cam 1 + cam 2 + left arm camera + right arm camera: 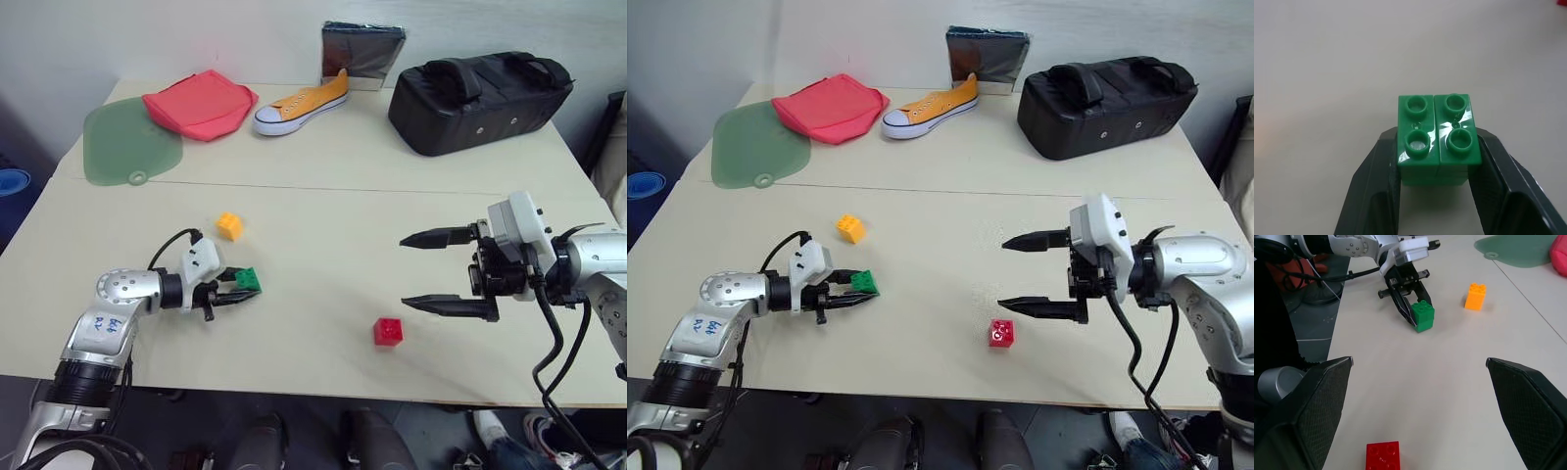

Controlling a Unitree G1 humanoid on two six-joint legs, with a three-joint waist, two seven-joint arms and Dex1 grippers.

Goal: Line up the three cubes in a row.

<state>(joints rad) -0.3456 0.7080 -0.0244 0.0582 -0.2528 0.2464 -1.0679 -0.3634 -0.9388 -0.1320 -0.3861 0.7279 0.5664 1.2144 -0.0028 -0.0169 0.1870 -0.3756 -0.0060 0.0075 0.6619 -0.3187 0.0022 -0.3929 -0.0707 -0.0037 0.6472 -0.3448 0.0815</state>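
While gripping the green cube (1439,139), left pincer (238,290) reaches low.

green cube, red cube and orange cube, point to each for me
green cube (1439,142), left wrist view, studded top
red cube (388,331), left eye view, top face
orange cube (1475,296), right wrist view, side face

The head cameras look down over the bench (323,215); both wrist cameras, closer, share the green cube (1439,139).

a handwritten blue label on the left arm.
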